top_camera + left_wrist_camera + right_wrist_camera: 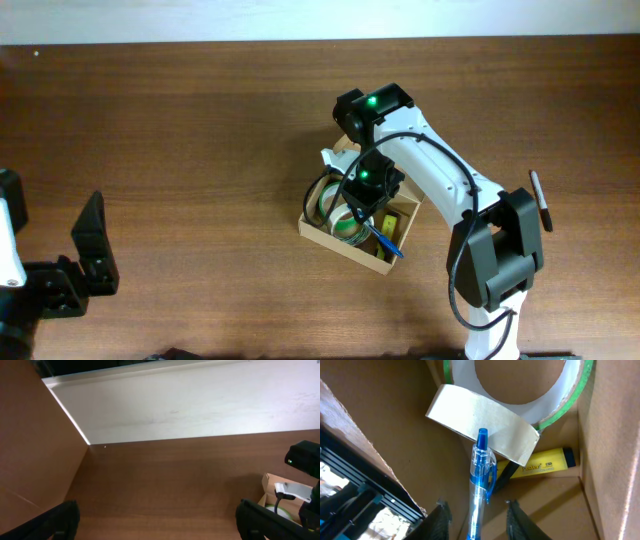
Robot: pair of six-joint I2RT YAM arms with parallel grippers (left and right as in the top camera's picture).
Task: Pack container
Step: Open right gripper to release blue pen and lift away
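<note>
Container (312, 228): tan cardboard box, open at the top, right of centre in the overhead view, set at a slant on the worktop (180, 150). 1 corner of it shows at the lower right edge of the left wrist view.
Contents, roll 1: beige tape roll (480, 422), tilted, leaning across the lower rim of roll 2.
Contents, roll 2: white-cored roll with a green edge (462, 375), at the top of the right wrist view, partly cut off by the frame.
Contents, yellow item: yellow stick with printed lettering (545, 462), lying along the box floor against the far wall, below roll 1.
Contents, pen: blue clear-barrelled pen (481, 485), its tip touching roll 1. In the overhead view its other end juts past the lower right rim of the box.
Right pincer (479, 525): over the box, fingers parted, the pen running between them with a gap on each side; no contact visible.
Left pincer (160, 530): wide apart, holding nothing, low at the left edge of the overhead view, well apart from the box.
Loose item: dark slim pen-like object (540, 200) on the worktop, right of the right arm; too small to identify further.
</note>
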